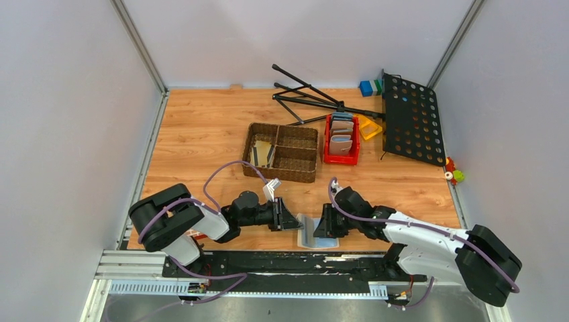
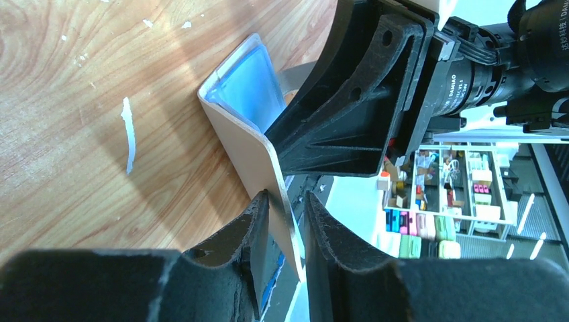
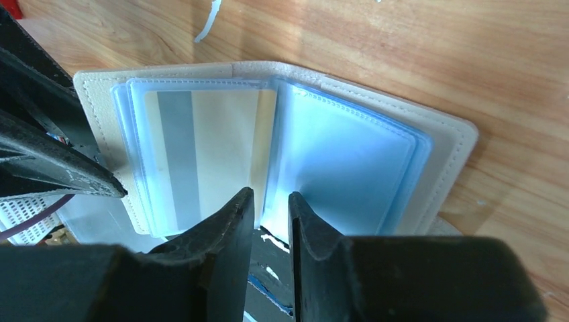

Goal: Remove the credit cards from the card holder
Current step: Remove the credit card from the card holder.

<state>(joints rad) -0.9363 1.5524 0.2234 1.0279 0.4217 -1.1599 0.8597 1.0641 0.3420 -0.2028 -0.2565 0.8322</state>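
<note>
Left claw [image 2: 286,198] straddles card holder [image 3: 446,137]; right claw [image 3: 270,196] straddles sleeve [image 3: 349,168]

My gripper [image 3: 270,198] hangs at the open holder's [image 3: 451,142] near edge on the table [image 3: 402,40], fingers narrowly apart astride its blue sleeves [image 3: 349,161], beside a gold card [image 3: 221,147].

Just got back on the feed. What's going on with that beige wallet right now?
The card holder sits open between the two hands. The left hand is open around its beige cover, with that side lifted. The right hand is at the clear sleeves with its fingers nearly together over a sleeve edge. I cannot tell whether it grips anything. A tan-gold credit card with a grey stripe is still inside a sleeve, not yet pulled out.
</note>
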